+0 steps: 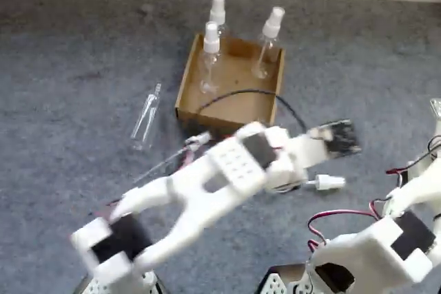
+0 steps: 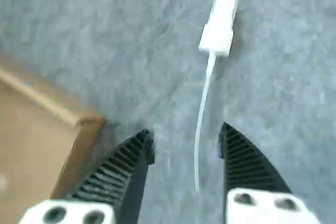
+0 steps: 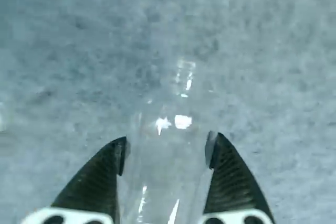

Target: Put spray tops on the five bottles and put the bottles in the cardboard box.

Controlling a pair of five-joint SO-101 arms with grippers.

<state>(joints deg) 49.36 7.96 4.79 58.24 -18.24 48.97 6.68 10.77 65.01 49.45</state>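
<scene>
A white spray top (image 2: 219, 24) lies on the grey carpet, and its thin tube runs back between the fingers of my open left gripper (image 2: 184, 140). From above, this spray top (image 1: 329, 182) sits just right of the left arm (image 1: 227, 166). My right gripper (image 3: 168, 142) is shut on a clear bottle (image 3: 168, 124) with no top; its neck (image 1: 435, 107) shows just beyond the fingers. The cardboard box (image 1: 185, 91) holds two capped bottles (image 1: 210, 60) (image 1: 267, 46). A third capped bottle (image 1: 218, 12) stands at the box's far edge. An uncapped bottle (image 1: 146, 120) lies left of the box.
A corner of the box (image 2: 79, 121) is close beside my left fingers. Another spray top (image 1: 197, 140) with a long tube lies by the box's near side, partly under the left arm. A black cable (image 1: 241, 93) loops over the box. The right arm's body (image 1: 386, 246) is at the lower right.
</scene>
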